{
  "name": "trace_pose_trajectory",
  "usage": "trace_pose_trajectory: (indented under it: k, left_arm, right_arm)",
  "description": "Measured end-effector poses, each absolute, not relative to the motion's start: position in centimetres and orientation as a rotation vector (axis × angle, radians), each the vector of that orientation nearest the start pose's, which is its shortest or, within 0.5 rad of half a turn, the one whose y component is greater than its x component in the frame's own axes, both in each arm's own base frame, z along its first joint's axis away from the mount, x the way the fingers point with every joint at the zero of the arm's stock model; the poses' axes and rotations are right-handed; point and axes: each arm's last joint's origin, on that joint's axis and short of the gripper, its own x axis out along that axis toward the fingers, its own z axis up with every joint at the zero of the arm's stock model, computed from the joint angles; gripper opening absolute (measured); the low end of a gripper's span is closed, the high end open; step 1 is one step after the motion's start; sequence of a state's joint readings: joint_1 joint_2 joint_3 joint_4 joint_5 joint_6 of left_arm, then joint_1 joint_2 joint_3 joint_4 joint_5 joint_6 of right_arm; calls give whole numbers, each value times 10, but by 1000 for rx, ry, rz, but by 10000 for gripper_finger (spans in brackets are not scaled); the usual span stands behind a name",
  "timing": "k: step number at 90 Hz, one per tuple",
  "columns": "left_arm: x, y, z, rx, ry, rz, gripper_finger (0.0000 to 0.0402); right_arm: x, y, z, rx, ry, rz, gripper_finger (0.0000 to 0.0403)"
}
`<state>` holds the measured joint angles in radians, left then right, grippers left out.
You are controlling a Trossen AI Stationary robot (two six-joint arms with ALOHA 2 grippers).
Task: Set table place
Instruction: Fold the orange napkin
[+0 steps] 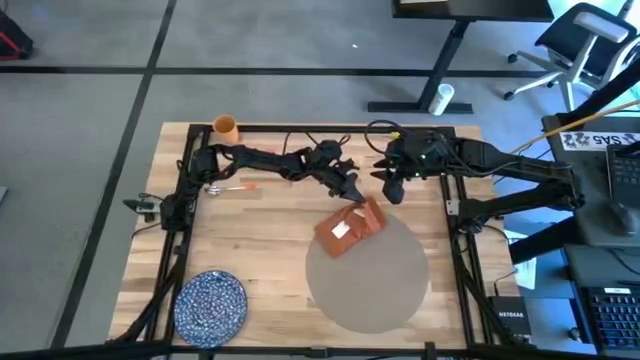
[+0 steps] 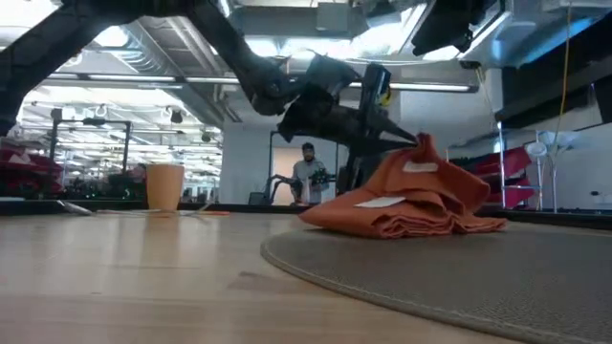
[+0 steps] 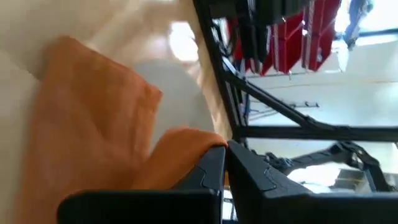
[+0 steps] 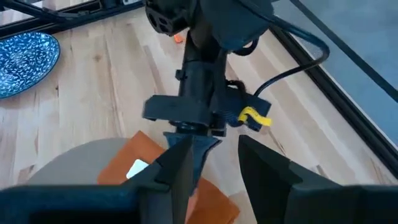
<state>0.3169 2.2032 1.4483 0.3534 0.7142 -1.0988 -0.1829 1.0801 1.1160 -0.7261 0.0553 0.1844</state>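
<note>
A rust-red folded napkin (image 1: 345, 232) with a white label lies on the far rim of the round grey-beige placemat (image 1: 370, 280), the place on the plank table (image 1: 270, 250). My left gripper (image 1: 358, 197) reaches in from the far left and is shut on the napkin's raised far end. My right gripper (image 1: 395, 188) hovers open just right of it, above the table and touching nothing. In the right wrist view its open fingers (image 4: 214, 171) frame the left gripper and the napkin (image 4: 134, 165). My left gripper pinches a raised peak of the napkin (image 3: 186, 149) between its two shut fingers, at the napkin's far right end (image 2: 424, 145). The fingers slant down from the far left. The peak is pulled up into a point, while the folded layers (image 2: 402, 215) stay on the placemat.
A blue speckled plate (image 1: 210, 303) lies at the near left corner. An orange cup (image 1: 226, 126) stands at the far left edge, with cutlery (image 1: 232, 187) on the table in front of it. Black frame rails (image 1: 185, 200) edge the table. A person (image 2: 308, 172) stands far behind.
</note>
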Motion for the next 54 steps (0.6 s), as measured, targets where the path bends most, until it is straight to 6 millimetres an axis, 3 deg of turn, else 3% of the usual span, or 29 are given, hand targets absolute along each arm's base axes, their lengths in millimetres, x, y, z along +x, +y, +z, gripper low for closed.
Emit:
trace_pose_trajectory:
  k: [24, 54]
  left_arm:
    - [459, 135, 157, -1254, 522, -138, 0]
    - [463, 124, 157, -1249, 535, -150, 0]
  right_arm:
    - [209, -40, 344, 220, 661, -294, 115]
    - [210, -41, 345, 213, 650, -290, 115]
